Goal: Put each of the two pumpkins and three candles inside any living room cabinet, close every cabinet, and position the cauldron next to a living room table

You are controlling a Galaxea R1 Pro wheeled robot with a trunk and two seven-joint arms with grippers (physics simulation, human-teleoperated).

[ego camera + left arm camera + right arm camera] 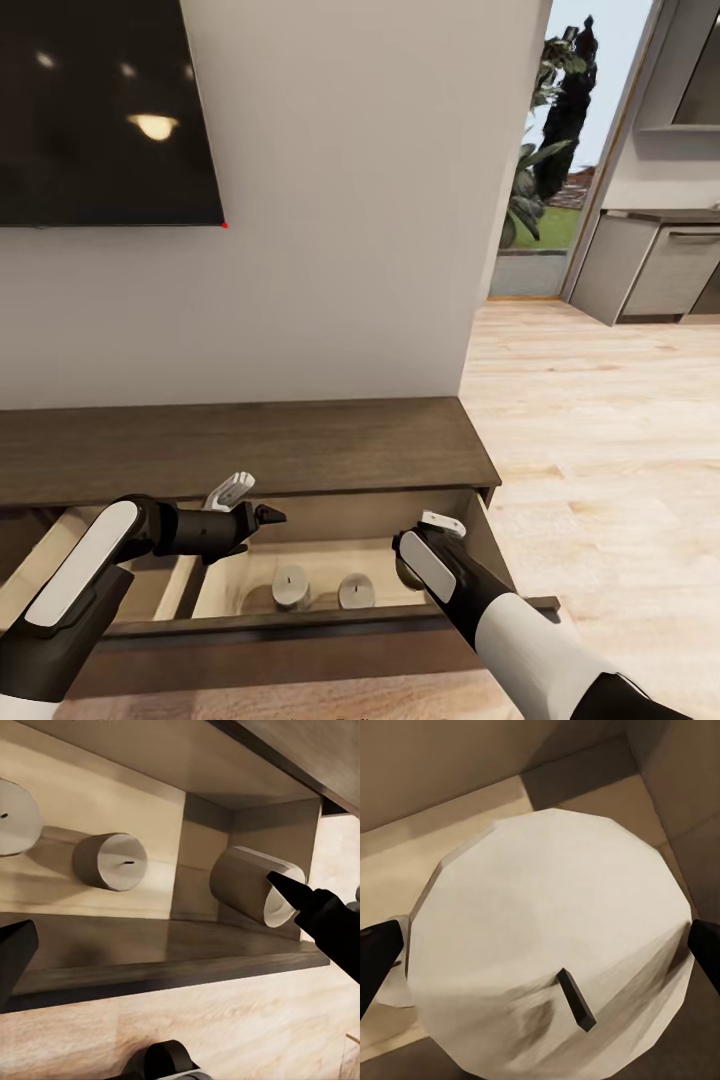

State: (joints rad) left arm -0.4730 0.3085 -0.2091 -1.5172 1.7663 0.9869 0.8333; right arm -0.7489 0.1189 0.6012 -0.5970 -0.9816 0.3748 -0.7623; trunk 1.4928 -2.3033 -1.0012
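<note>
Lowering the third candle into the open drawer of the cabinet.
Right claw grips the candle between its tips beside two candles already inside; letting go while it is tilted could topple it. Left claw hangs above the drawer, opening unclear.

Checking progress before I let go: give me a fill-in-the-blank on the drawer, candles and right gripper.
1. The cabinet's drawer is ___.
2. Besides the gripped one, ___ candles stand on the drawer floor.
3. The right gripper grips a ___ inside the drawer.
Missing: open; two; candle.
</note>
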